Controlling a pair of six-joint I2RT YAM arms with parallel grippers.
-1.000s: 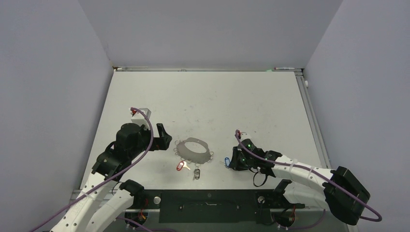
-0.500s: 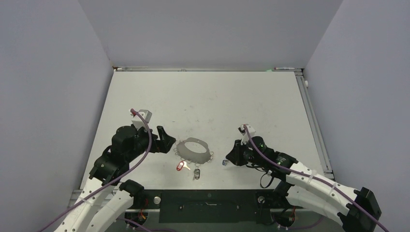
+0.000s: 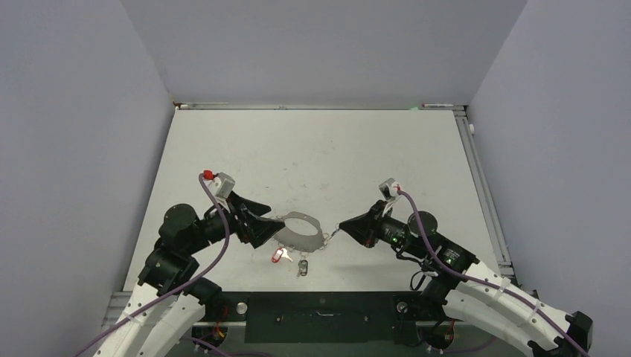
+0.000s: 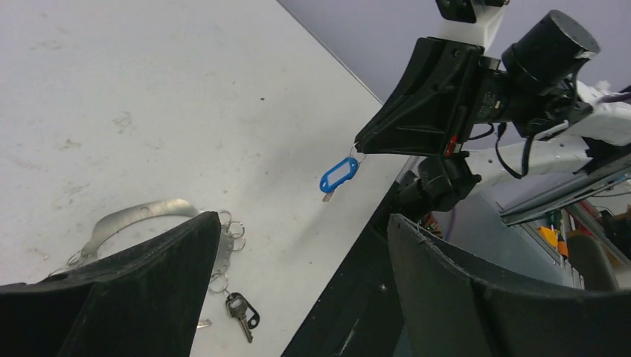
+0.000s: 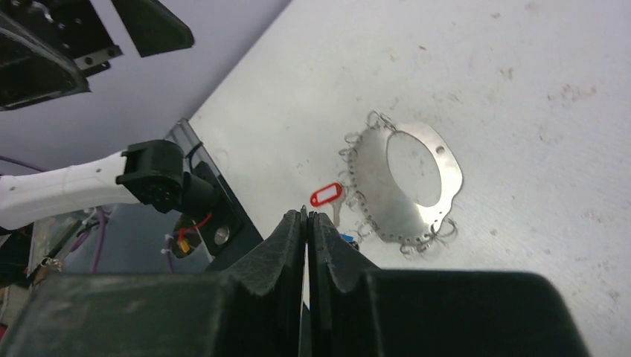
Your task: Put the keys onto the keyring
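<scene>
The keyring [image 3: 300, 230], a flat grey plate with small wire rings on its edge, lies near the table's front; it also shows in the left wrist view [image 4: 140, 214] and the right wrist view [image 5: 449, 175]. The red-tagged key [image 3: 280, 254] [image 5: 326, 195] and the dark-headed key [image 3: 303, 266] [image 4: 239, 311] lie at its near edge. My right gripper [image 3: 339, 226] [image 5: 306, 216] is shut on the ring of the blue-tagged key [image 4: 338, 175], which hangs above the table just right of the keyring. My left gripper [image 3: 268, 223] [image 4: 301, 223] is open and empty at the keyring's left edge.
The white table [image 3: 335, 156] stretches back to grey walls on three sides. A black rail [image 3: 320, 305] with the arm bases runs along the near edge, close to the keys. My left arm [image 5: 45, 44] shows at the top left of the right wrist view.
My right gripper has lifted the blue-tagged key off the table and carried it left to the keyring. My left gripper has swung right and up to the keyring's left edge.
</scene>
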